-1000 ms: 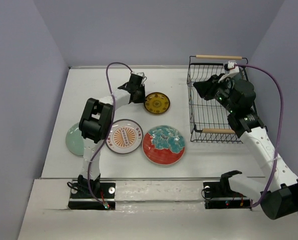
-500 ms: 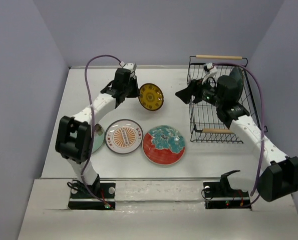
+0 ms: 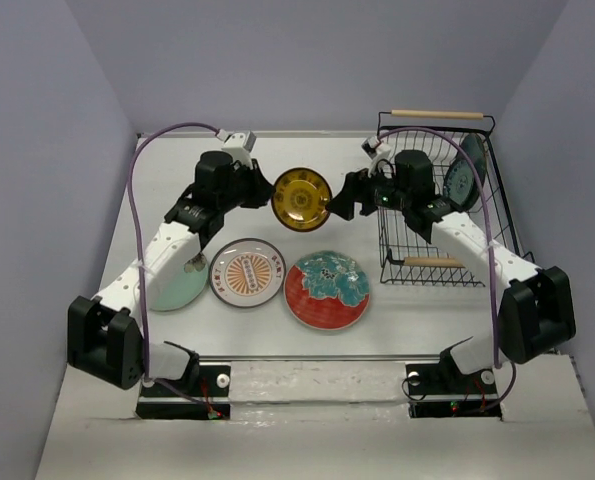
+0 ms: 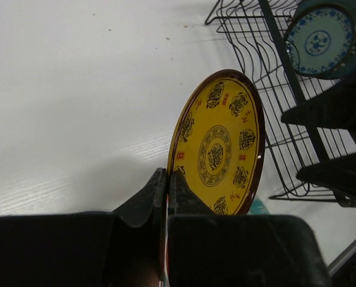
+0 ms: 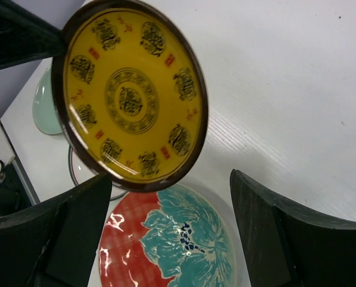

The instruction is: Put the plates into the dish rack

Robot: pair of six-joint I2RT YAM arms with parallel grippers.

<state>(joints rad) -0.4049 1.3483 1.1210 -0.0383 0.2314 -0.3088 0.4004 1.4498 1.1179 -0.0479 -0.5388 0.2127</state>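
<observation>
My left gripper (image 3: 268,190) is shut on the rim of the small yellow-brown plate (image 3: 301,197) and holds it on edge above the table. Its jaws (image 4: 167,176) pinch the plate (image 4: 216,146) at the lower left. My right gripper (image 3: 350,196) is open just right of that plate, facing it. In the right wrist view its jaws (image 5: 169,179) stand wide, with the plate (image 5: 130,95) just ahead and untouched. The dish rack (image 3: 432,262) holds a blue-patterned plate (image 3: 461,180) on edge.
Three plates lie flat on the table in front of the arms: pale mint (image 3: 177,290), white with an orange centre (image 3: 247,272) and large red with a teal centre (image 3: 326,290). The red plate (image 5: 172,251) lies below my right jaws.
My left gripper has lifted the yellow-brown plate off the table and turned it up on edge. My right gripper has come out of the rack, moved left toward the plate and opened.
</observation>
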